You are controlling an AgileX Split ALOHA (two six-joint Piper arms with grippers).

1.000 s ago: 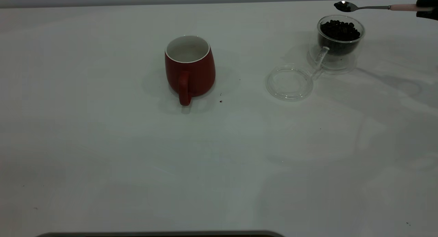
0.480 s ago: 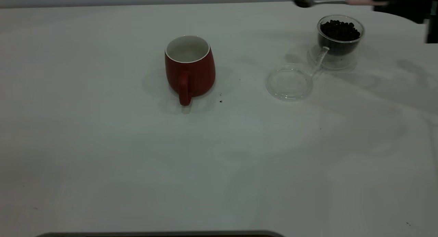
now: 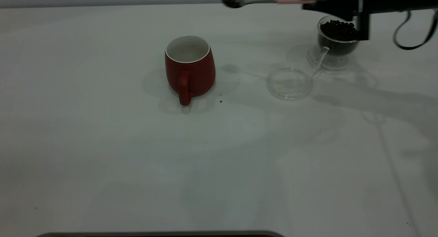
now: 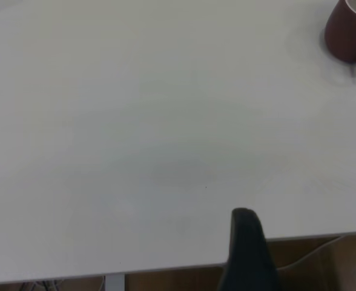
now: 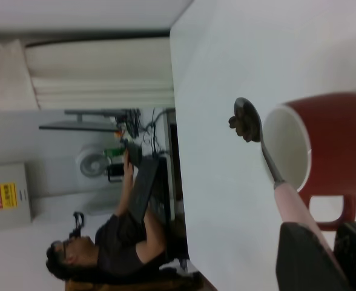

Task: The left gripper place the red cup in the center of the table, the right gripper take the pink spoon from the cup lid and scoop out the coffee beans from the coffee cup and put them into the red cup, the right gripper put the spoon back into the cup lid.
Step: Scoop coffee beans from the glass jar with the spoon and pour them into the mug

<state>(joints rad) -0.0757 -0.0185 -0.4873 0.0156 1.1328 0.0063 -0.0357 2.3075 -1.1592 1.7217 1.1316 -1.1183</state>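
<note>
Right claw (image 3: 316, 1) is clenched on the pale handle of the pink spoon (image 3: 260, 1), holding it level and high over the desk (image 3: 219, 155). Compared with half a second ago the claw and its black arm have slid well toward the middle, and they now pass above the coffee cup (image 3: 337, 42), partly hiding its rim. The spoon's bowl, which was earlier near the coffee cup, now sits between that cup and the red cup (image 3: 190, 67), closer to the latter. In the right wrist view a few coffee beans (image 5: 243, 124) lie in the spoon's bowl, which appears to hang just beside the red cup's white rim, though that angle makes it hard to say whether it is over the opening. The cup lid (image 3: 289, 83) lies bare beside the coffee cup, unchanged. Left claw (image 4: 246, 242) hangs high near the desk edge, well apart from the red cup; it is released.
</note>
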